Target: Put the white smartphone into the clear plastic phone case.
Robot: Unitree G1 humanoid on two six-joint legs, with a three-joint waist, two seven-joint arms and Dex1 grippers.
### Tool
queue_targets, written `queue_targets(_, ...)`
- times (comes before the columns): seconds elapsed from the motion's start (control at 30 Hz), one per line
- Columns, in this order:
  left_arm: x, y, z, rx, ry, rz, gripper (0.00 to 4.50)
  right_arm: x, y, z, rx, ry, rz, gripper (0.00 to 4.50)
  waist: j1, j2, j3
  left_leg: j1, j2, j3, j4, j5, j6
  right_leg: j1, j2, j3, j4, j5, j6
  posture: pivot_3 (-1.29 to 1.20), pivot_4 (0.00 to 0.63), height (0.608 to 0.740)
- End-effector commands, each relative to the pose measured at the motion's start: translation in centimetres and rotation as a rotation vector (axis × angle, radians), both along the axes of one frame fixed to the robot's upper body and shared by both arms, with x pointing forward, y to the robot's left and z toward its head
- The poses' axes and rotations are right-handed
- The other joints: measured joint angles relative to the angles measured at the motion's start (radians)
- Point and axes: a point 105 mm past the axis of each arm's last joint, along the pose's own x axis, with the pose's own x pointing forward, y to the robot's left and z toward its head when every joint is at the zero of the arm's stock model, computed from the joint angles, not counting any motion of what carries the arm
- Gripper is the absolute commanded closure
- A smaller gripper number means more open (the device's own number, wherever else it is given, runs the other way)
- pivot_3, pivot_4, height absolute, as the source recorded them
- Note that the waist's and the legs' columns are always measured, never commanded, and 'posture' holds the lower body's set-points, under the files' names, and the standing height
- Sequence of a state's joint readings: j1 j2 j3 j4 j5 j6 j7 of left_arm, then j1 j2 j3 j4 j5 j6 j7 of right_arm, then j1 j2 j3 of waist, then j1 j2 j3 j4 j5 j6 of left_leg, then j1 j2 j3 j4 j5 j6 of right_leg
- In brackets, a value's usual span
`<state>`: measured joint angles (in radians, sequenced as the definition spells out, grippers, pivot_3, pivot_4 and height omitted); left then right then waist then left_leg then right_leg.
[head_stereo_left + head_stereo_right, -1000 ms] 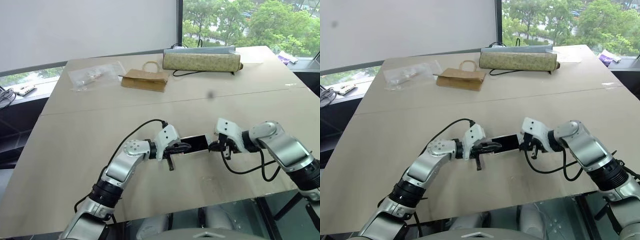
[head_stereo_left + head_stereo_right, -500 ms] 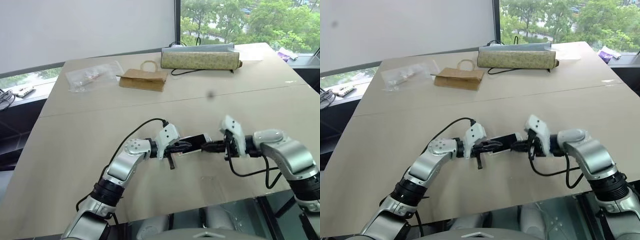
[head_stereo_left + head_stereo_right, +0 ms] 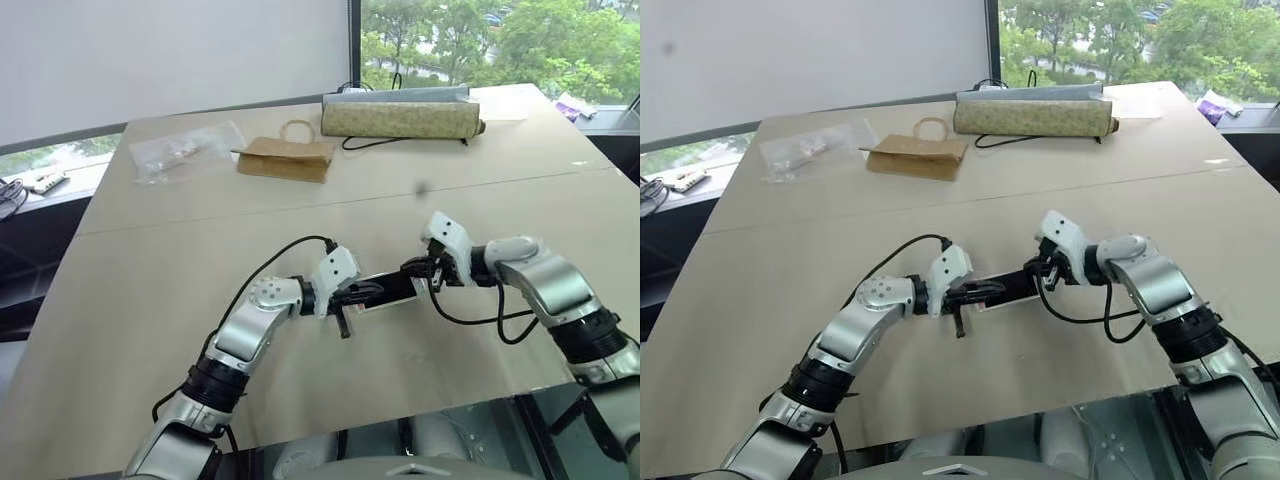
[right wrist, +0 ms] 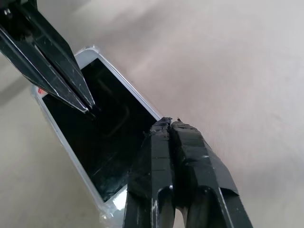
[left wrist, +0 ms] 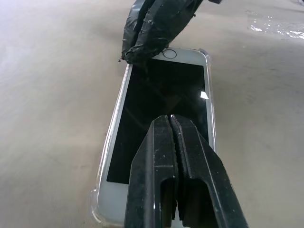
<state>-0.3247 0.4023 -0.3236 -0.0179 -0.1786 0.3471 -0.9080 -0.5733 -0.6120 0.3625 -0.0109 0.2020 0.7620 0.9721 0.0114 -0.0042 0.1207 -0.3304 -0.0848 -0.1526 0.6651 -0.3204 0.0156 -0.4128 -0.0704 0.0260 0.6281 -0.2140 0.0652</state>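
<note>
A pale wooden bench (image 3: 150, 300) stood in front of the robot. Nearest to it, the left end effector (image 3: 362, 293) pointed rightward with its two black fingers pressed together, holding nothing, the tips resting on or just above the black screen of the white smartphone (image 5: 161, 102). The phone lay flat on the bench, directly under that end effector and stretching away from it toward the other arm. Around the phone's white rim ran a thin see-through edge with bulging corners: the clear plastic phone case (image 5: 97, 210), which already appeared to hold the phone.

At the phone's far short end, by the home button, the right end effector (image 3: 413, 268) angled down with its tape-wrapped fingers also closed and empty, the tips at or on that end of the phone.

By the look of it, the phone was already sitting in the case, and what remained was probably pressing the corners fully home; whether every corner had seated could not be told.

Well beyond both end effectors, toward the window, lay a crinkled clear bag (image 3: 185, 150) of small items, a brown paper bag (image 3: 288, 158), and a long patterned roll (image 3: 400, 118).
</note>
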Motion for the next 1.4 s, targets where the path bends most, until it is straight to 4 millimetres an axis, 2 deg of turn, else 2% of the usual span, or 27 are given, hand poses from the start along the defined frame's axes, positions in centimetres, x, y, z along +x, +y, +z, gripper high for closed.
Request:
queue_targets(0.03,-0.4,0.4,-1.3,0.035,0.041,0.026,4.45,-1.6,-1.5,-3.7,-0.114,0.17,-0.018,4.5,0.001,0.001,-0.001,0.0,0.0,0.0,0.0,0.0,0.0,0.0,0.0,0.0,0.0,0.0,0.0,0.0,0.15,0.74)
queue_targets(0.23,-0.7,0.3,-1.3,0.031,0.046,0.043,4.45,-2.5,-1.8,-5.5,-0.172,0.252,-0.005,4.5,0.003,-0.001,-0.003,0.0,0.0,-0.002,-0.001,0.0,0.0,0.001,0.0,-0.001,-0.002,0.0,0.0,0.0,0.15,0.74)
queue_targets(0.37,-0.9,0.3,-1.4,0.028,0.048,0.05,4.45,-2.2,-1.9,-6.3,-0.182,0.205,-0.008,4.5,0.003,-0.002,-0.009,0.001,0.0,-0.002,-0.002,-0.001,0.001,0.002,0.0,-0.001,-0.002,0.0,0.0,0.0,0.15,0.74)
queue_targets(0.47,-1.0,0.3,-1.3,0.027,0.049,0.052,4.45,-1.4,-1.1,-4.2,-0.074,0.079,0.027,4.5,0.002,-0.004,-0.01,0.003,0.0,-0.002,-0.002,-0.001,0.001,0.003,0.0,-0.001,-0.002,0.0,0.001,0.0,0.15,0.74)
queue_targets(0.57,-1.0,0.3,-1.3,0.027,0.051,0.054,4.45,-2.1,-1.0,-1.9,0.002,0.009,0.076,4.5,0.003,-0.001,-0.008,0.003,-0.001,-0.002,-0.002,-0.001,0.002,0.004,0.001,-0.001,-0.002,-0.001,0.001,0.0,0.15,0.74)
queue_targets(0.63,-1.0,0.4,-1.3,0.026,0.053,0.053,4.45,-3.1,-1.5,-1.7,-0.022,0.015,0.102,4.5,0.003,0.0,-0.008,0.003,-0.001,-0.002,-0.002,-0.001,0.001,0.004,0.001,-0.002,-0.002,-0.001,0.001,0.0,0.15,0.74)
queue_targets(0.73,-0.9,0.3,-1.3,0.028,0.055,0.048,4.45,-3.9,-2.0,-2.7,-0.064,0.069,0.097,4.5,0.001,0.0,-0.007,0.002,-0.001,-0.002,-0.002,-0.001,0.001,0.003,0.0,-0.002,-0.003,-0.001,0.002,0.0,0.15,0.74)
queue_targets(0.87,-0.7,0.1,-1.2,0.03,0.052,0.038,4.45,-3.8,-3.1,-6.0,-0.229,0.122,0.085,4.5,0.0,0.0,-0.008,0.003,0.0,-0.002,-0.002,-0.001,0.001,0.003,0.0,-0.001,-0.002,-0.001,0.002,0.0,0.15,0.74)
queue_targets(1.03,-0.6,0.2,-1.1,0.035,0.048,0.03,4.45,-2.5,-2.7,-6.4,-0.252,0.117,0.051,4.5,-0.001,-0.003,-0.01,0.005,0.0,-0.002,-0.002,-0.002,0.002,0.005,0.001,-0.002,-0.002,-0.001,0.002,0.0,0.15,0.74)
queue_targets(1.13,-0.3,0.2,-0.5,0.011,0.015,0.036,4.45,-1.9,-1.6,-4.5,-0.143,0.019,0.06,4.5,0.0,-0.004,-0.01,0.005,0.0,-0.002,-0.002,-0.002,0.003,0.005,0.001,-0.002,-0.002,-0.001,0.002,0.0,0.15,0.74)
queue_targets(1.23,0.0,-0.1,2.4,-0.125,-0.059,0.05,4.45,-1.8,-0.9,-0.6,0.055,-0.112,0.053,4.5,0.002,-0.003,-0.007,0.005,0.0,-0.003,-0.002,-0.001,0.001,0.005,0.0,-0.002,-0.002,-0.001,0.002,0.0,0.15,0.74)
queue_targets(1.3,0.1,0.4,4.5,-0.224,-0.077,0.086,3.92,-2.6,-1.6,2.4,0.186,-0.178,0.02,3.88,0.003,-0.001,0.002,0.001,0.0,-0.003,-0.002,-0.001,0.001,0.002,0.0,-0.001,-0.002,-0.001,0.002,0.0,0.15,0.74)
queue_targets(1.4,-0.7,1.3,5.6,-0.267,-0.064,0.074,2.73,-4.1,-2.8,4.1,0.246,-0.234,-0.025,2.7,0.002,0.0,0.005,-0.014,0.0,-0.005,0.002,-0.001,0.0,-0.012,-0.001,-0.003,-0.001,-0.001,0.001,0.0,0.15,0.74)
